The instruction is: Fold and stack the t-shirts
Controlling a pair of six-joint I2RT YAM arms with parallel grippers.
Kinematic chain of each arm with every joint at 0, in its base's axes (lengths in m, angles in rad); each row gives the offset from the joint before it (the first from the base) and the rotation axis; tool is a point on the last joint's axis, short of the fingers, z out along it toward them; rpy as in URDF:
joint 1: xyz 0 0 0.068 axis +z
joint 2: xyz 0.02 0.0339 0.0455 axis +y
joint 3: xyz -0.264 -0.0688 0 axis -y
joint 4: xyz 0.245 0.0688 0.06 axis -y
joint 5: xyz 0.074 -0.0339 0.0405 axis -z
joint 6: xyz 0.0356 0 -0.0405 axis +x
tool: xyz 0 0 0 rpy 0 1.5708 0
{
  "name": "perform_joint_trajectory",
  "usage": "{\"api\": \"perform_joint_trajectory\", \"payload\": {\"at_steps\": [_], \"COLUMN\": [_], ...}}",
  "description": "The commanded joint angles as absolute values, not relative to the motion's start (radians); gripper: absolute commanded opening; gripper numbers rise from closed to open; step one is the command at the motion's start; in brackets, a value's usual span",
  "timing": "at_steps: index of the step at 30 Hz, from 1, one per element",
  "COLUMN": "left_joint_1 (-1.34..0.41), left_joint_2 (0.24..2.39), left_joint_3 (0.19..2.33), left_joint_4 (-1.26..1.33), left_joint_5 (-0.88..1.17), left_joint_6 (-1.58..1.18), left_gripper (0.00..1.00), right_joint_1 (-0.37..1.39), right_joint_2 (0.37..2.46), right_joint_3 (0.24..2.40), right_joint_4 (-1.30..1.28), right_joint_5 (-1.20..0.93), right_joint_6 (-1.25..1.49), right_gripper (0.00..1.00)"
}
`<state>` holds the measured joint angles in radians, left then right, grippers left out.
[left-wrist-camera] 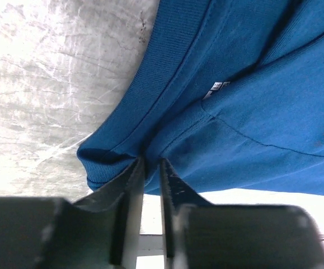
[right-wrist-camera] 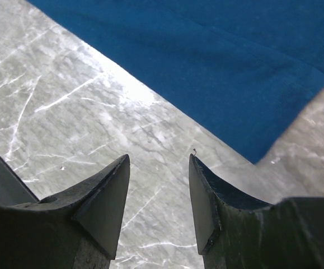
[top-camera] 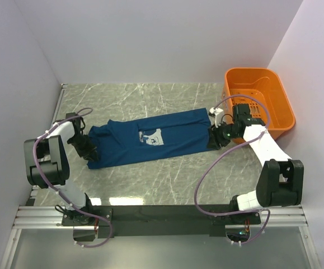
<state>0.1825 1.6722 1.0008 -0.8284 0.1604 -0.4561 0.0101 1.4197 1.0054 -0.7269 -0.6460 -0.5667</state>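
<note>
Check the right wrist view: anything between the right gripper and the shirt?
Nothing but a bare stretch of marble table. In the right wrist view the right gripper, jaws open, hangs over it, with the shirt edge ahead.

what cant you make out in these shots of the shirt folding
- Top view: the figure on the pale grey rectangular print of the dark teal-blue cotton t-shirt is too small to read.
- Left wrist view: whether the left tool truly pinches the collar; bunched fabric hides its tips.
- Left wrist view: the small white neck label is too small and blurred.
- Top view: the shirt's hem end, covered by the right tool.
</note>
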Motion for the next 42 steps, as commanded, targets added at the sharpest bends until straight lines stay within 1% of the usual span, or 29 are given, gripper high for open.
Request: {"api": "perform_joint_trajectory", "payload": {"at_steps": [1,2,3,4,5,6,16,24,32,41,42], "left_joint_1": [0.181,0.179,0.181,0.179,0.181,0.181,0.179,0.179,0.181,0.181,0.181], "left_joint_2": [1.632,1.631,1.626,1.626,1.623,1.614,1.565,1.529,1.517,1.516,1.517], "left_joint_3": [0.989,0.989,0.988,0.988,0.989,0.989,0.966,0.957,0.956,0.954,0.956], "left_joint_4": [-0.822,-0.822,-0.822,-0.822,-0.824,-0.822,-0.816,-0.816,-0.816,-0.816,-0.818], "left_joint_5": [0.189,0.193,0.195,0.198,0.201,0.206,0.229,0.239,0.245,0.236,0.238], "left_joint_6": [-0.437,-0.437,-0.436,-0.436,-0.436,-0.436,-0.439,-0.440,-0.440,-0.445,-0.445], "left_gripper": [0.19,0.16,0.10,0.05,0.02,0.01,0.01,0.01,0.01,0.01,0.01], "right_joint_1": [-0.023,-0.034,-0.038,-0.047,-0.052,-0.057,-0.094,-0.098,-0.058,-0.005,0.032], "right_joint_2": [1.384,1.382,1.382,1.382,1.384,1.384,1.411,1.433,1.555,1.657,1.666], "right_joint_3": [0.994,0.989,0.988,0.983,0.985,0.983,0.985,0.974,1.045,1.065,1.074], "right_joint_4": [-0.724,-0.724,-0.723,-0.723,-0.721,-0.718,-0.669,-0.543,-0.534,-0.440,-0.436], "right_joint_5": [-0.620,-0.614,-0.609,-0.594,-0.585,-0.575,-0.468,-0.279,-0.318,-0.224,-0.207], "right_joint_6": [-0.561,-0.558,-0.557,-0.554,-0.552,-0.551,-0.503,-0.420,-0.407,-0.357,-0.354], "right_gripper": [0.54,0.54,0.54,0.54,0.54,0.54,0.54,0.53,0.52,0.52,0.52]}}
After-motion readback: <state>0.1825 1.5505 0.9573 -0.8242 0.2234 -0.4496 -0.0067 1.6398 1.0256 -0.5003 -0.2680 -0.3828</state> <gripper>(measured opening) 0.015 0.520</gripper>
